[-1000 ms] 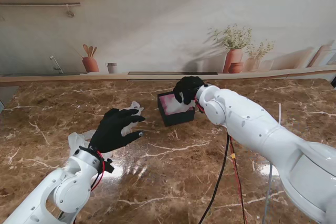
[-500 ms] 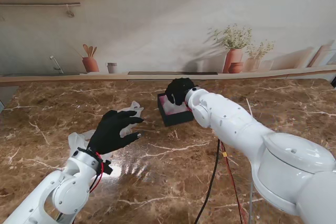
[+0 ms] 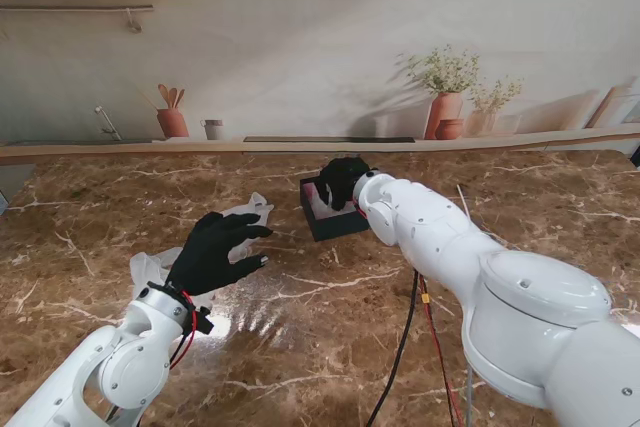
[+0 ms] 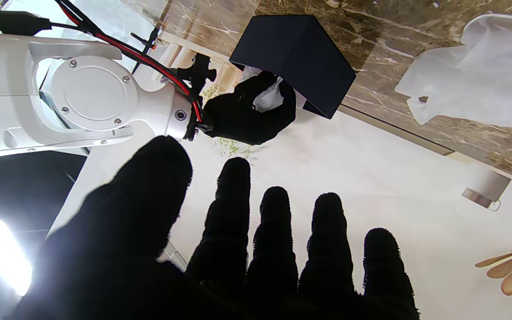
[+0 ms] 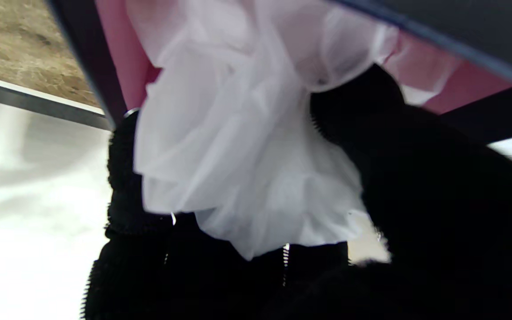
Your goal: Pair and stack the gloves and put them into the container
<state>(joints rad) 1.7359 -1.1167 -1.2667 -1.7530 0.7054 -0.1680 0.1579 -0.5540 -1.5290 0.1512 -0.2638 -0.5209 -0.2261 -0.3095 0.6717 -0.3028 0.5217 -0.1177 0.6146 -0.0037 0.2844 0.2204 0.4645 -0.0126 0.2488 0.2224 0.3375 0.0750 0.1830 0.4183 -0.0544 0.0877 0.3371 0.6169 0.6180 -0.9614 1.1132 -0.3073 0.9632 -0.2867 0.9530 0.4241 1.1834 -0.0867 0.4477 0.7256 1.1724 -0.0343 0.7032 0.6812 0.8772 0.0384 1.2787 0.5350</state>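
Marble table (image 3: 330, 347): brown, veined, carrying all items. Dark container (image 3: 334, 209), pink-lined, set past centre, farther from me. Right hand (image 3: 343, 178) positioned at the container mouth, fingers (image 5: 140, 186) curled round a bunch of white gloves (image 5: 247, 146), bunch partly inside the pink interior. Left hand (image 3: 212, 247) held over the table on the left, fingers (image 4: 278, 231) spread, gripping nothing. Loose white glove (image 3: 250, 213) flat on the table just beyond the left fingertips; another pale piece (image 3: 148, 269) beside the left wrist, nearer to me, identity unclear. Step judged: depositing the held gloves into the container. Next move judged to require lowering the bunch fully inside, then releasing cleanly without dragging fabric back over the rim.
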